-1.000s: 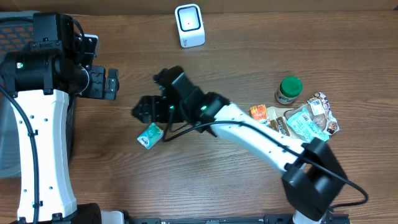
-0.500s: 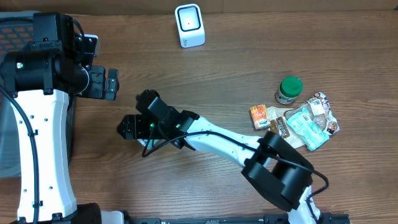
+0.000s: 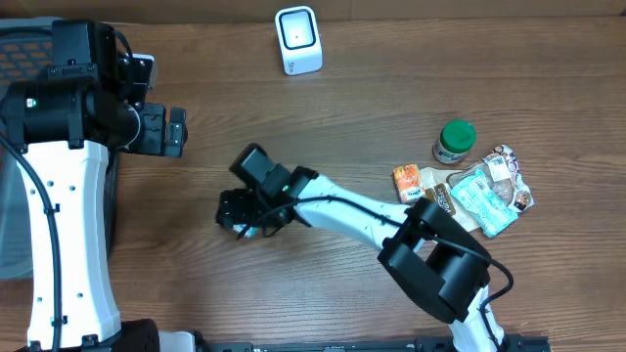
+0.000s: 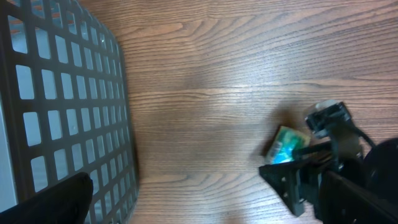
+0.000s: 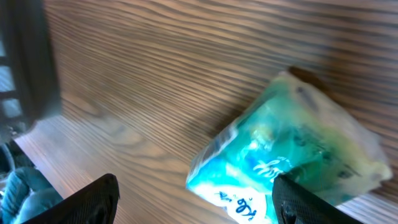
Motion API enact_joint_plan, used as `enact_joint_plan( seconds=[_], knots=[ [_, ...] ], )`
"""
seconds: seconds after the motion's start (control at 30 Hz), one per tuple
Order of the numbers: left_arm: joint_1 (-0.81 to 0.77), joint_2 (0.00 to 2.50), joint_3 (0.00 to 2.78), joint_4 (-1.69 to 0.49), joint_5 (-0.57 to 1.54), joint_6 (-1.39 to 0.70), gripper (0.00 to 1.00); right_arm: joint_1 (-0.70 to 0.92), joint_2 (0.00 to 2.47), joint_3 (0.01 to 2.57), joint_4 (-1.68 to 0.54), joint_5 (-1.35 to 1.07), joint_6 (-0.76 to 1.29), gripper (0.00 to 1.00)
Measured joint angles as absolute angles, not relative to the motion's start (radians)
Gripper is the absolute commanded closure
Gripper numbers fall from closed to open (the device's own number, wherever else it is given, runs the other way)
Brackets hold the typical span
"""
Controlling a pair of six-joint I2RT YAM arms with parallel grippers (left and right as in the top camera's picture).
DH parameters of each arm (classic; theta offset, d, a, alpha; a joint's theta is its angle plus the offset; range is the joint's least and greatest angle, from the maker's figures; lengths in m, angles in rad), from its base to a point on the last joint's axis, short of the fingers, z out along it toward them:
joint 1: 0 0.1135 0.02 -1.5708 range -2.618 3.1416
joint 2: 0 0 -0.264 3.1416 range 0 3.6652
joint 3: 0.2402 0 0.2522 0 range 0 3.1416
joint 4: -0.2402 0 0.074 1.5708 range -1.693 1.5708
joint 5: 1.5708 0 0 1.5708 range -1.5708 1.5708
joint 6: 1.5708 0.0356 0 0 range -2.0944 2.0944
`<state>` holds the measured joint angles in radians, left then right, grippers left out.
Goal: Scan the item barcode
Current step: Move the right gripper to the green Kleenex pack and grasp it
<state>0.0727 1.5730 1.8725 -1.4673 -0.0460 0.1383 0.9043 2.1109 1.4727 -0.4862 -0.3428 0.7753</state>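
Early in the task, nothing scanned yet. Packet (image 5: pixel 292 155) flat on worktop (image 3: pixel 391 108), under right pincer (image 3: pixel 238 213), jaws wide, one finger over it, not gripping. Left pincer (image 3: pixel 166 132) wide, empty. Left to do: grasp, carry to scanner (image 3: pixel 298 39), show barcode.

Figure: wooden worktop (image 3: pixel 352 108) seen from overhead. At its right side, a jar with a green lid (image 3: pixel 454 141) stands upright just above an orange packet (image 3: pixel 407 182) and a pile of printed pouches (image 3: pixel 484 191). A dark mesh basket (image 4: pixel 126 124) borders the left edge.
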Motion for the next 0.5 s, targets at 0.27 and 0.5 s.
enact_joint_plan(
  seconds=[0.27,0.5],
  knots=[
    [0.073,1.573,1.872,-1.467,-0.046,0.139,0.0,0.814,2.111,1.524,-0.701,-0.368,0.542,0.11],
    [0.073,1.573,1.872,-1.467,-0.046,0.138,0.0,0.71,2.111,1.652,-0.991,-0.35,0.197,0.0]
  ],
)
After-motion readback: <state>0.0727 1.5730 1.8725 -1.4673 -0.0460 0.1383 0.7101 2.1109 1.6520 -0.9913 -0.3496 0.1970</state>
